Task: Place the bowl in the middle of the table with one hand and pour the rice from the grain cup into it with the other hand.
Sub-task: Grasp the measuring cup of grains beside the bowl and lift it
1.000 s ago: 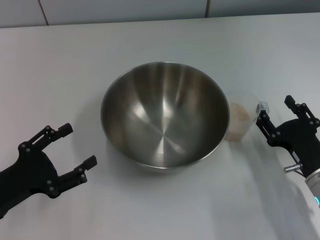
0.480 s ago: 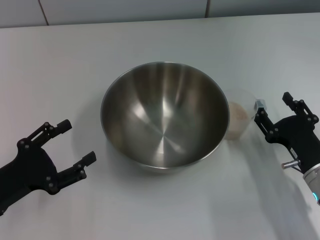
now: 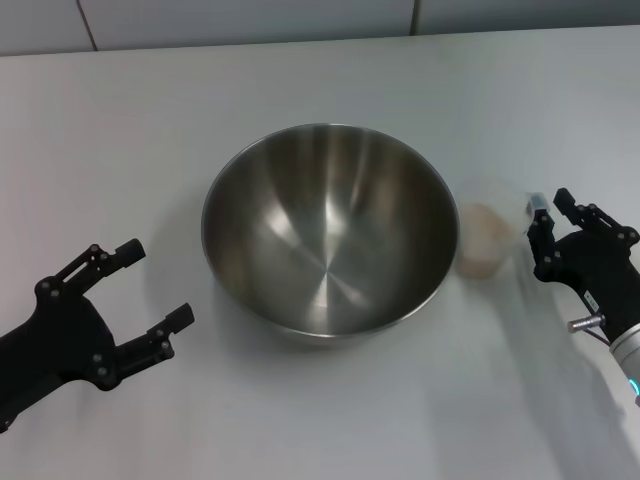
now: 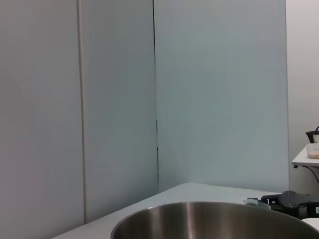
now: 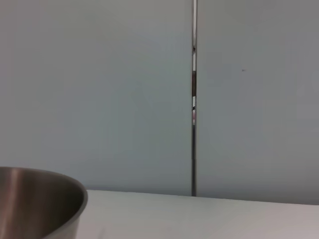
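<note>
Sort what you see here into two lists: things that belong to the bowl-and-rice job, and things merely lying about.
Belonging to the job: bowl, grain cup, rice, table, left gripper, right gripper.

Lying about: a small container on a far shelf; wall panels.

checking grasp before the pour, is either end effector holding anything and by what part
Right end effector is still closing on the grain cup's side handle, not yet gripping it; left end effector is open, holding nothing.
</note>
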Controlling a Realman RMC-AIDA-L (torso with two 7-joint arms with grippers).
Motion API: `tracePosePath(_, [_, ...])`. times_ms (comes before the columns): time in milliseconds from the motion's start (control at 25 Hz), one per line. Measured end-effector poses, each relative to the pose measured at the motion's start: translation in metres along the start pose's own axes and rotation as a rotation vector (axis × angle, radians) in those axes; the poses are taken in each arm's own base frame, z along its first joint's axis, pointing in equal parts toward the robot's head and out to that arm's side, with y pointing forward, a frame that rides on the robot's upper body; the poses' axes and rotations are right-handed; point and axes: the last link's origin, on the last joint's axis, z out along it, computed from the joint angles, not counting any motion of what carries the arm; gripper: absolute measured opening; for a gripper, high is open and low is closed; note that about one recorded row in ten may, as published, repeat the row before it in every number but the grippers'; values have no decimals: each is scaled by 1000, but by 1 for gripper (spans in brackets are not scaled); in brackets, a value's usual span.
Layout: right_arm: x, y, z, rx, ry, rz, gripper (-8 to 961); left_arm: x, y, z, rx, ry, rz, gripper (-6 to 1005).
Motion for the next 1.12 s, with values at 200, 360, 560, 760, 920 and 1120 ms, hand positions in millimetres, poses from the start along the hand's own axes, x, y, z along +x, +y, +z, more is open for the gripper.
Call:
tracePosePath(200, [-1, 0, 0, -1, -5, 4, 332, 0, 0, 0, -1, 1, -1, 863])
tracePosePath(360, [-1, 0, 0, 0, -6, 4, 168, 0, 0, 0, 1, 1, -1, 862])
tracePosePath(560, [-1, 1, -1, 1, -9, 9, 64, 0, 0, 0, 2, 1, -1, 862])
tracePosePath(760, [-3, 0, -1, 7, -20, 13, 64, 0, 1, -1, 3, 1, -2, 862])
tracePosePath(920, [-8, 0, -2, 13, -56, 20, 63, -1, 1, -1, 4, 0, -3, 863])
tracePosePath(1120, [-29, -5, -1, 21, -198, 17, 63, -1, 1, -2, 4, 1, -1, 863])
